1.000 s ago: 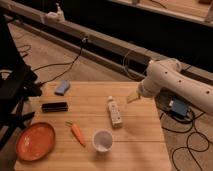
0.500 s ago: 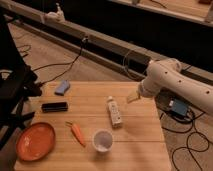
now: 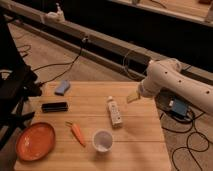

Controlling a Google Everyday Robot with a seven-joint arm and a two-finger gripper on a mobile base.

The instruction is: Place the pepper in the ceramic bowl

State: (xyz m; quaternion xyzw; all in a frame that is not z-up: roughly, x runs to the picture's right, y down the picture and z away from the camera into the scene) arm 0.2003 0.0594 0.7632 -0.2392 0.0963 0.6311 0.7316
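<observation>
The pepper (image 3: pixel 77 132) is a small orange tapered vegetable with a green stem, lying on the wooden table (image 3: pixel 140 145) near the front middle. The ceramic bowl (image 3: pixel 35 141) is a wide shallow orange-red dish at the table's front left corner, to the left of the pepper. My gripper (image 3: pixel 131 97) hangs from the white arm (image 3: pixel 172 82) over the table's right side, well to the right of and behind the pepper, close to the white bottle (image 3: pixel 115 111). Nothing shows in it.
A small white cup (image 3: pixel 102 140) stands just right of the pepper. A black flat bar (image 3: pixel 54 106) and a blue sponge (image 3: pixel 62 88) lie at the back left. Cables run over the floor behind and to the right. A dark frame (image 3: pixel 15 90) stands at the left.
</observation>
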